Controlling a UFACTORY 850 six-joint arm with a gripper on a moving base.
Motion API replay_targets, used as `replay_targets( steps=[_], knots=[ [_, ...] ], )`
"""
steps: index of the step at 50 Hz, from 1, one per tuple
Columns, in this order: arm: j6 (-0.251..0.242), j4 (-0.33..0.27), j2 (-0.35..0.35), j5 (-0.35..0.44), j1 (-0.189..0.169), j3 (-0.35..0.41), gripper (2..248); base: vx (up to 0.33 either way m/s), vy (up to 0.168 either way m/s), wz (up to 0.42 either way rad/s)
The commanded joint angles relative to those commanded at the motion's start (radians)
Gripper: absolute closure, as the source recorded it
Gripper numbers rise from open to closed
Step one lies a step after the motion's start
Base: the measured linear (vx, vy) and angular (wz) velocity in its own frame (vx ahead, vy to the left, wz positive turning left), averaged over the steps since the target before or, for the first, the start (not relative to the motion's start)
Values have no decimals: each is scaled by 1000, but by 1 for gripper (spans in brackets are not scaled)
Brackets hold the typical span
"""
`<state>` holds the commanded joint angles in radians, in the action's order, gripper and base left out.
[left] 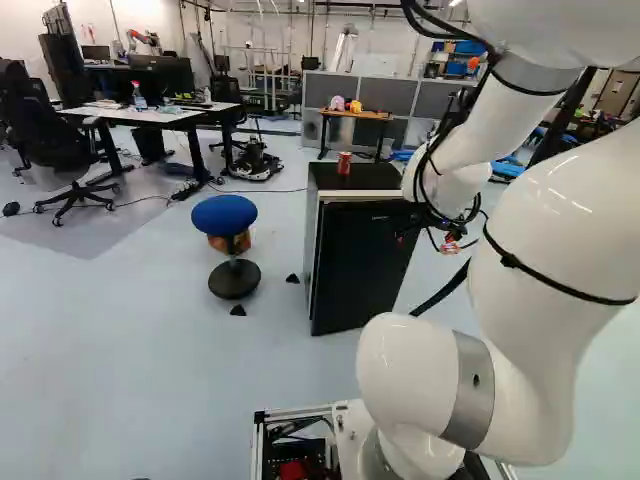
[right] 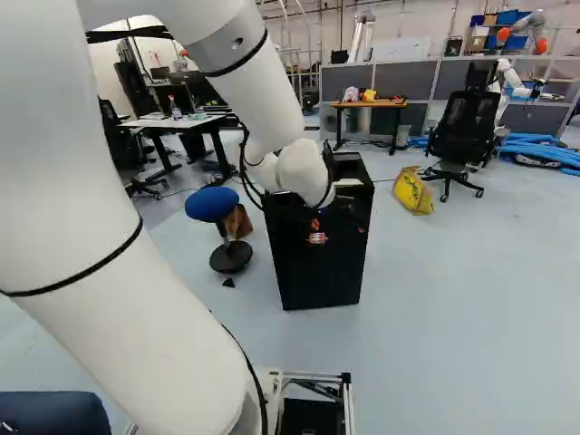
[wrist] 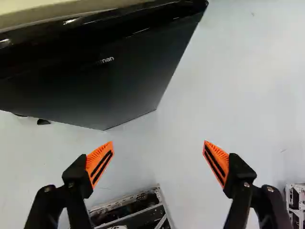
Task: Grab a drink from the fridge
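The gripper [right: 317, 236] hangs in front of the black fridge [right: 319, 281] in the right base view, at the height of the fridge's upper part. In the wrist view the gripper [wrist: 157, 145] stands wide open, floor visible between its orange pads and nothing held. The fridge's dark door [wrist: 95, 83] lies ahead of the fingers, apart from them, and looks closed. A red drink can [left: 344, 163] stands upright on the fridge top in the left base view. The fridge's inside is hidden.
A blue stool [left: 225, 215] stands beside the fridge. Behind are a white desk [left: 150, 113] with office chairs and a small wooden table [right: 367, 104]. A yellow bag [right: 414, 192] lies on the floor near a black chair [right: 462, 136]. Another robot [right: 512, 82] stands farther back.
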<state>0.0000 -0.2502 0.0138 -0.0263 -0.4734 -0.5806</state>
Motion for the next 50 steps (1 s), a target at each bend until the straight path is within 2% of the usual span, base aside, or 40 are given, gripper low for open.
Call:
replay_targets(
  steps=[27, 50],
  knots=[
    [0, 0, 0, 0, 120, 0, 3, 0, 0, 0],
    [0, 0, -50, 0, 214, -52, 3, 0, 0, 0]
  ],
)
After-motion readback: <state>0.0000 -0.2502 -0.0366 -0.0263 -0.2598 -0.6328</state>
